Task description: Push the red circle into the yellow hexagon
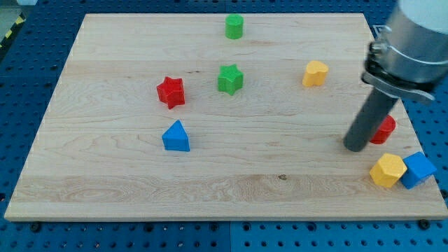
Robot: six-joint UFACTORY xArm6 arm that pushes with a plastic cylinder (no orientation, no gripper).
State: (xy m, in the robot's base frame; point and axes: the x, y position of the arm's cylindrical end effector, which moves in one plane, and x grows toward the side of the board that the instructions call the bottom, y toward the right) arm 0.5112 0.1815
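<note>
**Here, my tip sits against the red circle at the worktop's right side**

Here my tip (355,148) rests on the worktop (210,175) toward the view's right, low on the board. There are no fingers on this arm, only the dark rod, so nothing opens, closes or grips.

The red circle (385,129) is just to the view's right of my tip and a little above it, partly hidden behind the rod; the two appear to touch, though I cannot tell for sure. The yellow hexagon (387,170) lies below and to the right of my tip, near it, and close under the red circle but apart from it. A blue cube (419,169) stands touching the hexagon on its right, at the board's edge.

Up and slightly left of my tip is a yellow heart (315,73), well apart. Far to the left lie a green star (229,78), a red star (171,92) and a blue triangle (176,136). A green cylinder (234,26) stands near the view's top, well away up and left.
</note>
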